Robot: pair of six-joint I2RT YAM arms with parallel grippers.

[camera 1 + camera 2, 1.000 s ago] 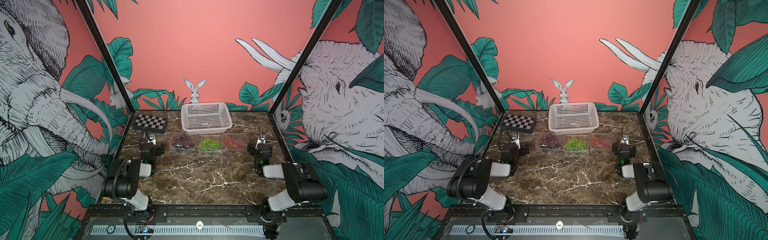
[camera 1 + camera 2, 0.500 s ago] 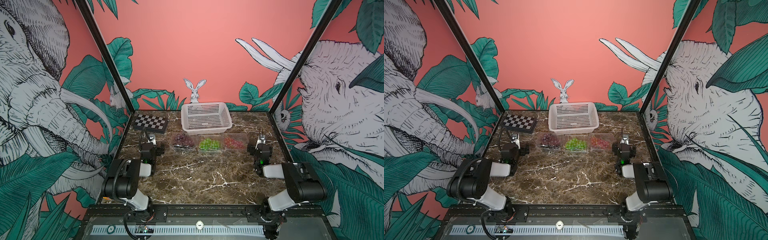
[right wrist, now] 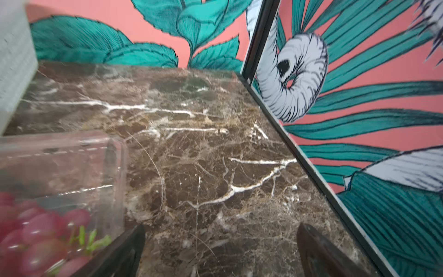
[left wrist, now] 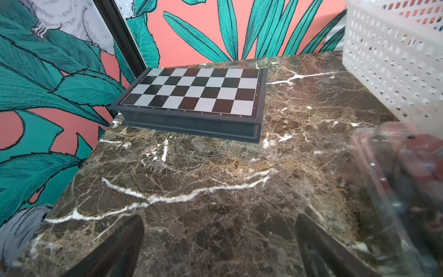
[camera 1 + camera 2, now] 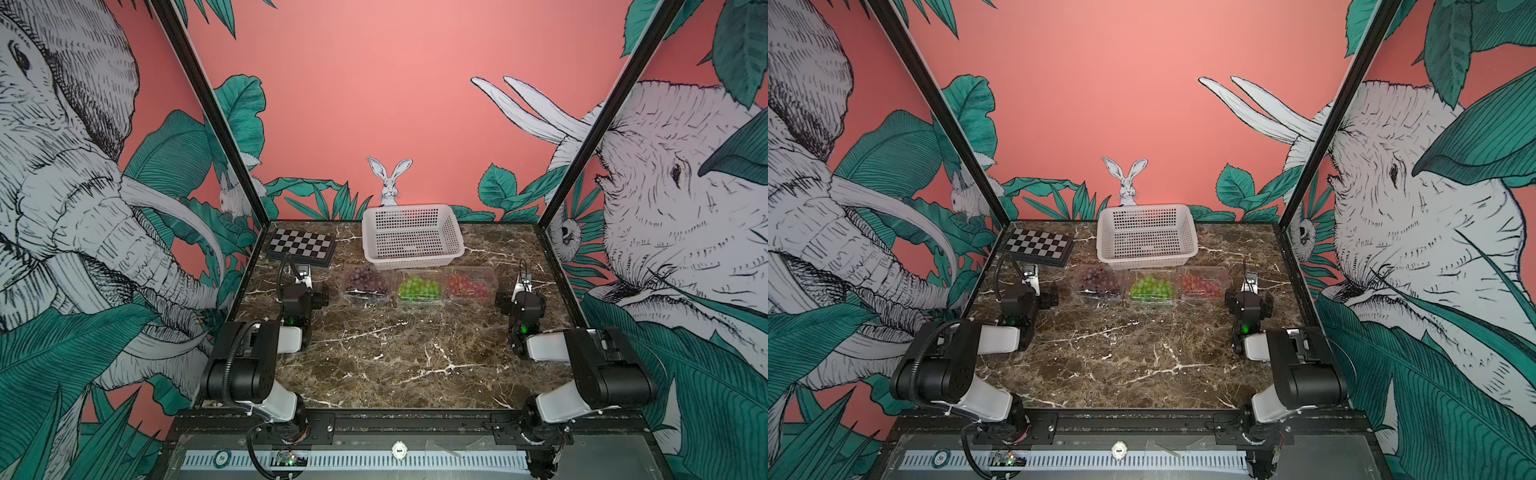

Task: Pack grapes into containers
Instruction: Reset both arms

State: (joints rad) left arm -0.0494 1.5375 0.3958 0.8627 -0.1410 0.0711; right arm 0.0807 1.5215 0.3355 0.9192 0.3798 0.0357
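Observation:
Three clear containers stand in a row in front of the basket, seen in both top views. The one at the left (image 5: 348, 286) holds dark purple grapes (image 5: 365, 277), the middle one (image 5: 419, 300) green grapes (image 5: 419, 287), and the right one (image 5: 490, 279) red grapes (image 5: 467, 286). My left gripper (image 4: 219, 223) is open over bare marble, left of the purple container (image 4: 383, 182). On the far side of the row, my right gripper (image 3: 220, 230) is open and empty beside the red grapes (image 3: 36, 227) in their container (image 3: 116, 167). Neither gripper touches anything.
A white perforated basket (image 5: 411, 245) sits empty at the back centre. A folded chessboard (image 5: 301, 247) lies at the back left, ahead of my left gripper (image 5: 302, 291). Black frame posts and printed walls close in both sides; the right wall runs near my right gripper (image 5: 521, 301).

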